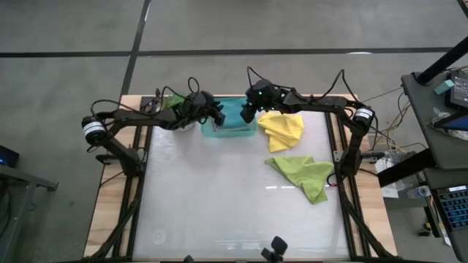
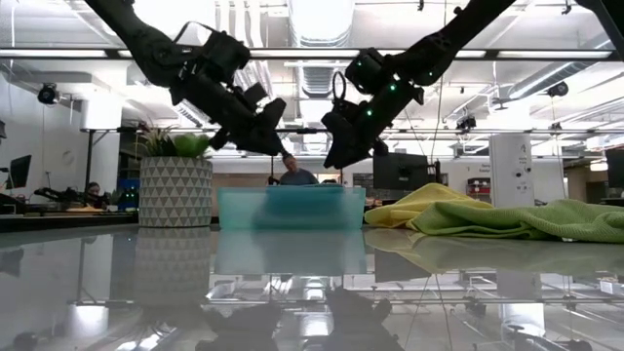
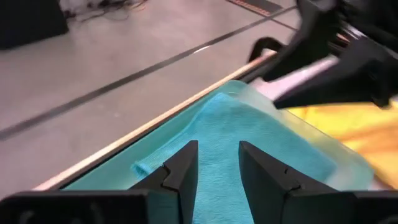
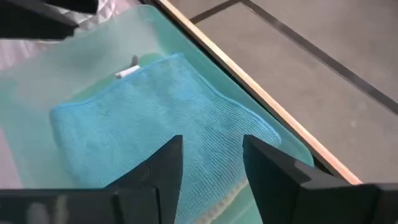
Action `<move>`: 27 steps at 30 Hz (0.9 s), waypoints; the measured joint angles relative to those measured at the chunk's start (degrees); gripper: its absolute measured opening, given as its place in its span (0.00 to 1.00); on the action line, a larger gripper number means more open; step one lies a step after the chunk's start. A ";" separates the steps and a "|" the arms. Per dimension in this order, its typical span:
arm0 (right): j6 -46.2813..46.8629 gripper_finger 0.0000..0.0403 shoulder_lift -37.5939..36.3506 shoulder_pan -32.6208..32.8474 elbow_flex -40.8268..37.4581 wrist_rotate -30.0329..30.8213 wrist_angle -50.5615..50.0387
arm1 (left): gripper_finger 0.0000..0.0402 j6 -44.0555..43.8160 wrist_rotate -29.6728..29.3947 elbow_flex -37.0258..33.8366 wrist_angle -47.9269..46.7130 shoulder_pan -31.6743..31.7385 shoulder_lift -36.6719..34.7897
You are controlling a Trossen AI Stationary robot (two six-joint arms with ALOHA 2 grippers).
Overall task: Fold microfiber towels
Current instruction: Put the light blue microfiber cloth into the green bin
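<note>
Both pincers are hanging open and empty over the tray (image 1: 228,128) at the far edge, left pincer (image 3: 217,171) and right pincer (image 4: 211,165) above the folded blue towel (image 4: 149,124) lying inside. Next probably calls for the crumpled yellow towel (image 1: 281,128) beside it; the green towel (image 1: 307,175) is lying nearer, soft and rumpled.
</note>
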 joint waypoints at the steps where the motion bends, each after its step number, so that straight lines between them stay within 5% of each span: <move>1: -0.93 0.38 -0.13 0.09 0.25 -0.03 -0.46 | 0.25 1.12 0.08 0.00 -0.07 -0.55 -0.29; 7: -5.17 0.26 -0.66 0.71 0.09 -11.67 -0.69 | 0.25 18.47 1.55 0.12 -2.27 -5.19 -1.45; 11: -7.37 0.14 -0.39 0.73 -0.86 -16.96 -0.66 | 0.21 27.19 5.43 2.37 -11.97 -5.68 -1.08; 16: -7.10 0.03 2.23 0.71 -1.14 -16.94 -0.42 | 0.11 28.82 14.71 5.56 -18.86 -4.16 2.17; 21: -6.24 0.02 5.87 0.73 -0.79 -16.94 -0.44 | 0.01 28.86 14.66 5.69 -19.45 -3.55 5.18; 27: -6.42 0.02 6.55 0.73 -0.81 -16.94 -1.44 | 0.01 27.69 13.63 5.67 -21.15 -3.58 6.72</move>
